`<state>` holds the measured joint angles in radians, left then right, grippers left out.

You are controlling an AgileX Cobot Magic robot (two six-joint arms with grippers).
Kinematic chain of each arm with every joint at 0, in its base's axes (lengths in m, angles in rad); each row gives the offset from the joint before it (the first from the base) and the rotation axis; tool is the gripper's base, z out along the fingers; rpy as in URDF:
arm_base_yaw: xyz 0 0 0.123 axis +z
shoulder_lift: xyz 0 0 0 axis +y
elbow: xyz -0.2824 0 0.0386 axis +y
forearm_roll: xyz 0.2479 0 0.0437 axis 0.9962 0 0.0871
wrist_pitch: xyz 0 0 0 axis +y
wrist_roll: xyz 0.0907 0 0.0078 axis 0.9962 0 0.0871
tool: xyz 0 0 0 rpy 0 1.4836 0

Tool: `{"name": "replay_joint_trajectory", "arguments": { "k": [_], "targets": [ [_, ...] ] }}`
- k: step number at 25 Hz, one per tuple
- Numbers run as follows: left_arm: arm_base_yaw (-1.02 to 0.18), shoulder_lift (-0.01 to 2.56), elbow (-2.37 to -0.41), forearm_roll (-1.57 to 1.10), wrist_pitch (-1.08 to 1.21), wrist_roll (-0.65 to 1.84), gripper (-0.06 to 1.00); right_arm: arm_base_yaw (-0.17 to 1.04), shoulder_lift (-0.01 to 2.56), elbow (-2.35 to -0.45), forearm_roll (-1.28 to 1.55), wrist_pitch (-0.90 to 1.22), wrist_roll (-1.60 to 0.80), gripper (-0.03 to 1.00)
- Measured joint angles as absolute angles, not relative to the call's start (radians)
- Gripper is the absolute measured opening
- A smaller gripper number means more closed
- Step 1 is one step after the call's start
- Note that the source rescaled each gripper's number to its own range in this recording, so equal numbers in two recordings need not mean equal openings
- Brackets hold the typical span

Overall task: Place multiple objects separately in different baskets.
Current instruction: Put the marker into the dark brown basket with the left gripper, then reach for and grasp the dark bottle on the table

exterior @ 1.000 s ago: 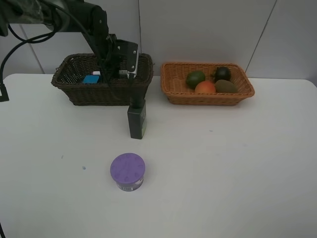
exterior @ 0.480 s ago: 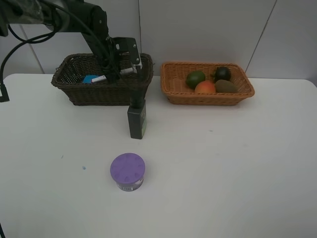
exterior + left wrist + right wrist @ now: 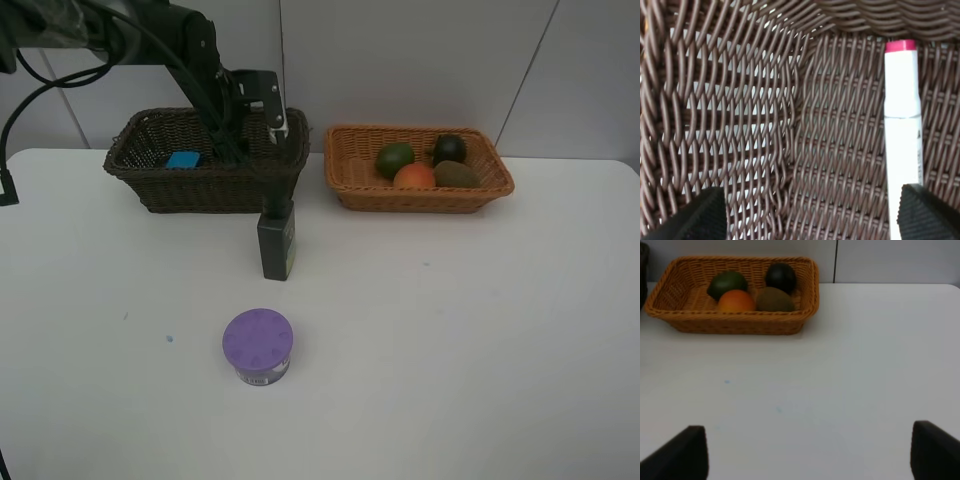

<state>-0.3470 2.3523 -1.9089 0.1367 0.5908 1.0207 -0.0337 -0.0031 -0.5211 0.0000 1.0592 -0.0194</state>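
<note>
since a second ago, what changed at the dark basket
The left gripper opened and let go of the marker, which now lies on the floor of the dark basket. The gripper rose a little. The eraser, bottle, jar and light basket of fruit stayed put.

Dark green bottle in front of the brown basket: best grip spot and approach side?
Likely the flat-sided body of the dark green bottle, at mid-height, jaws across its side faces. It stands upright, so come from above or from the front; the dark brown basket sits close behind it. The purple-lidded jar stands apart in front.
</note>
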Motion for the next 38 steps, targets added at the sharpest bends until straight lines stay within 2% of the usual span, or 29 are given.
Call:
{"name": "replay_joint_trajectory", "arguments": {
  "k": [28, 38],
  "targets": [
    [-0.347, 2.337, -1.909, 0.137, 0.606, 1.062, 0.89, -0.034, -0.003, -0.521, 0.0, 1.059, -0.019, 0.94],
    [-0.347, 2.227, -1.909, 0.11, 0.72, 1.062, 0.89, -0.034, -0.003, -0.521, 0.0, 1.059, -0.019, 0.94]
  ]
}}
